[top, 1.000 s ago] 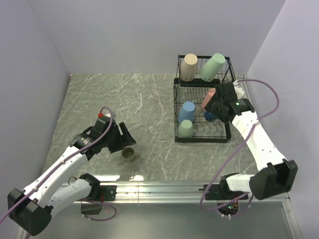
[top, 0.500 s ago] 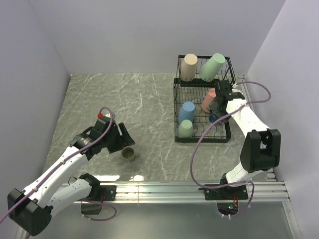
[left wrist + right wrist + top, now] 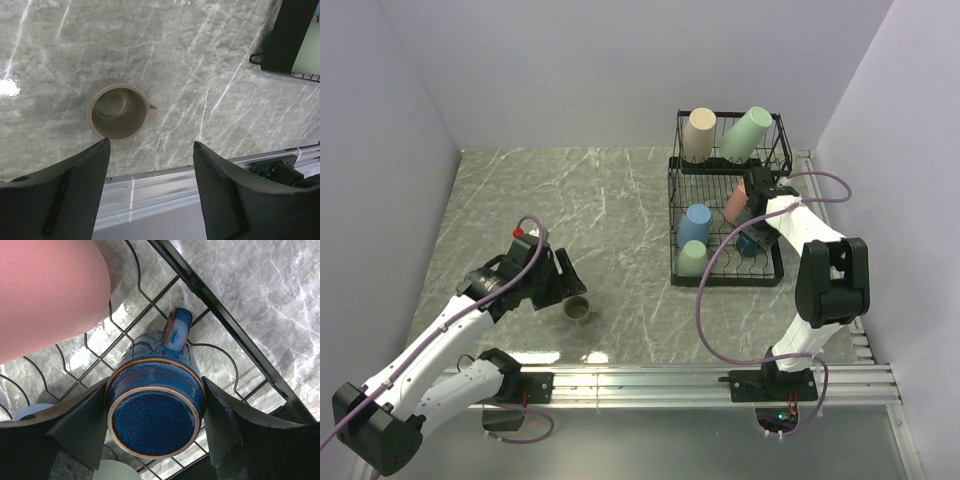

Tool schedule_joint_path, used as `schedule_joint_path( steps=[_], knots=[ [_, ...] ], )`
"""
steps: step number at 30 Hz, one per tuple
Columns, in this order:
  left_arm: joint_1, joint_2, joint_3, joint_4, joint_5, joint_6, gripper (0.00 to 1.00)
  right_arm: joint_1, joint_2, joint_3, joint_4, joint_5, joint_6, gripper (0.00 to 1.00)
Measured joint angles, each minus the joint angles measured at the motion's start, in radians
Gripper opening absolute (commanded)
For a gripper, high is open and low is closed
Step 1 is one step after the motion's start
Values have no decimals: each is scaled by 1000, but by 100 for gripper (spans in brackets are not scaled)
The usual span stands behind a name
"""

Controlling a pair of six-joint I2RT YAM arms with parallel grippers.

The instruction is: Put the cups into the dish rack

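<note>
The olive-tan mug (image 3: pixel 578 309) stands upright on the marble table, its handle to the right in the left wrist view (image 3: pixel 119 111). My left gripper (image 3: pixel 558 287) is open just beside it, and the mug lies just ahead of the fingertips (image 3: pixel 151 145). My right gripper (image 3: pixel 752 228) reaches into the lower tier of the black wire dish rack (image 3: pixel 725 282). It is shut on the dark navy mug (image 3: pixel 156 412), held bottom-up over the rack wires (image 3: pixel 220 317). In the rack are beige (image 3: pixel 698 133), pale green (image 3: pixel 744 133), blue (image 3: pixel 696 222), pale green (image 3: pixel 691 258) and salmon-pink (image 3: pixel 737 200) tumblers.
The pink tumbler (image 3: pixel 45 295) stands close to the left of the navy mug. A metal rail (image 3: pixel 650 378) runs along the table's near edge. Walls close in the left, back and right sides. The rack corner (image 3: pixel 292 35) shows at the left wrist view's upper right.
My right arm has folded in and lowered its wrist, carrying the navy mug deeper into the rack's lower tier. The left arm has barely moved.
</note>
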Motion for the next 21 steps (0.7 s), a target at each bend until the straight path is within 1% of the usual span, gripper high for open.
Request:
schedule_joint_path(
  steps=[2, 3, 5, 6, 8, 10, 11, 12, 13, 17, 21],
  knots=[
    [0, -6, 0, -7, -2, 4, 72, 0, 0, -3, 5, 1, 0, 18],
    [0, -9, 0, -10, -3, 5, 72, 0, 0, -3, 7, 2, 0, 25],
    [0, -13, 0, -13, -3, 7, 72, 0, -2, -5, 9, 3, 0, 30],
    [0, -16, 0, -13, -3, 7, 72, 0, -3, -7, 10, 3, 0, 37],
    [0, -19, 0, -13, -3, 7, 72, 0, -10, -13, 11, 3, 0, 45],
    [0, -19, 0, -13, -2, 8, 72, 0, -21, -24, 15, 2, 0, 65],
    [0, -19, 0, -13, -2, 8, 72, 0, -30, -34, 21, -1, 0, 69],
    [0, -19, 0, -12, -1, 8, 72, 0, -41, -46, 25, -6, -1, 88],
    [0, -19, 0, -12, 0, 9, 72, 0, -54, -59, 27, -12, 3, 91],
    [0, -20, 0, -11, 6, 14, 71, 0, -120, -96, 32, -35, -6, 93],
    [0, -21, 0, -11, 15, 26, 71, 0, -198, -100, 35, -45, -12, 95]
  ],
)
